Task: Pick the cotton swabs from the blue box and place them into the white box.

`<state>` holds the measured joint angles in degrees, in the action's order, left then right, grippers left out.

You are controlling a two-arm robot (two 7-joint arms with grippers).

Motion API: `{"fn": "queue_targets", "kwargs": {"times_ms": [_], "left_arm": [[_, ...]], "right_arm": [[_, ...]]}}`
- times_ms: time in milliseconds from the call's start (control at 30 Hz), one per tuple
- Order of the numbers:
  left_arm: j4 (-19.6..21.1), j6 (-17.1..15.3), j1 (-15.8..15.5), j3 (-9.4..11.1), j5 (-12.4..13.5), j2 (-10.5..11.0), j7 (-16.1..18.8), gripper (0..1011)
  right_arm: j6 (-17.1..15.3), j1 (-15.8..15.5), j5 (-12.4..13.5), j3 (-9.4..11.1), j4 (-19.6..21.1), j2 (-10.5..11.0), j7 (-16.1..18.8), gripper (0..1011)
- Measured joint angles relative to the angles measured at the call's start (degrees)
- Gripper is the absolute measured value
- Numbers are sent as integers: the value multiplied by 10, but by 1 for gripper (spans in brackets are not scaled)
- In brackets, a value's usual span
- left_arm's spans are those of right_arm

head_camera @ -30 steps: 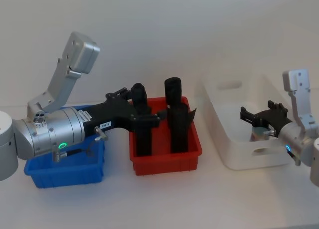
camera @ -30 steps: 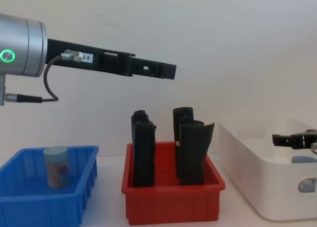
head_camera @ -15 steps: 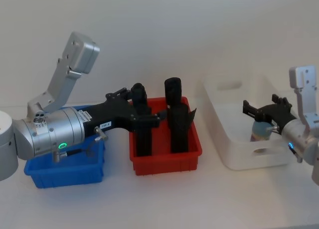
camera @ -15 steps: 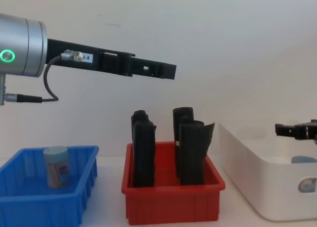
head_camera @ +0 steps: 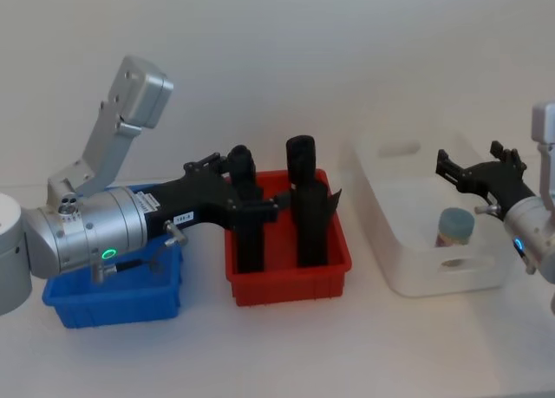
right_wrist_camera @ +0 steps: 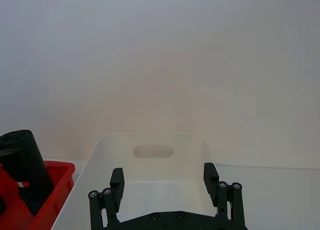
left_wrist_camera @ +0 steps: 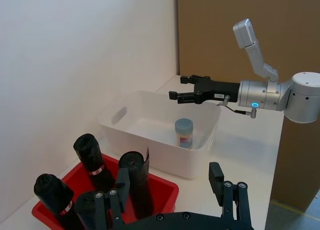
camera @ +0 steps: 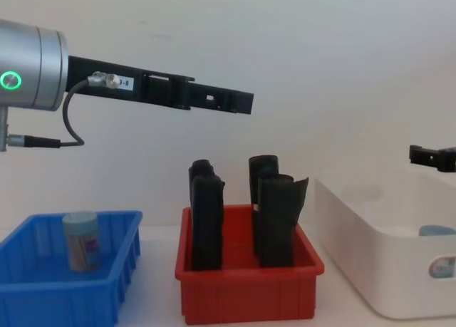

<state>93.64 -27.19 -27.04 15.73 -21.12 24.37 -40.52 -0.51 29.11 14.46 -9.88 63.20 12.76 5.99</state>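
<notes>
One tub of cotton swabs point(head_camera: 455, 227) stands upright inside the white box point(head_camera: 408, 277), also seen as the tub point(left_wrist_camera: 184, 133) in the left wrist view. My right gripper point(head_camera: 473, 169) hovers above it, open and empty, well clear of the lid. Another tub of cotton swabs point(camera: 81, 240) stands in the blue box point(camera: 43, 298). My left gripper point(camera: 242, 102) hangs open and empty high over the red bin, its fingers point(left_wrist_camera: 220, 176) wide apart. In the head view my left arm covers most of the blue box point(head_camera: 113, 298).
A red bin point(head_camera: 290, 281) with several tall black rolls point(head_camera: 303, 199) stands between the blue box and the white box. The rolls reach up close under my left gripper. A pale wall runs behind the table.
My right gripper has risen and drawn back from the tub in the white box, leaving it standing there. The left arm has not moved.
</notes>
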Motion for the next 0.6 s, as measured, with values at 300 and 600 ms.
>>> {"fn": "queue_targets", "kwargs": {"times_ms": [300,600], "left_arm": [[0,20,10,8,6,-2,31,1004],[-1,61,31,24,22,-6,92,1004]], "right_arm": [[-1,-22,2,-2,29,5,-1,1001],[-3,-68,5,-7,87,15,-4,1001]]}}
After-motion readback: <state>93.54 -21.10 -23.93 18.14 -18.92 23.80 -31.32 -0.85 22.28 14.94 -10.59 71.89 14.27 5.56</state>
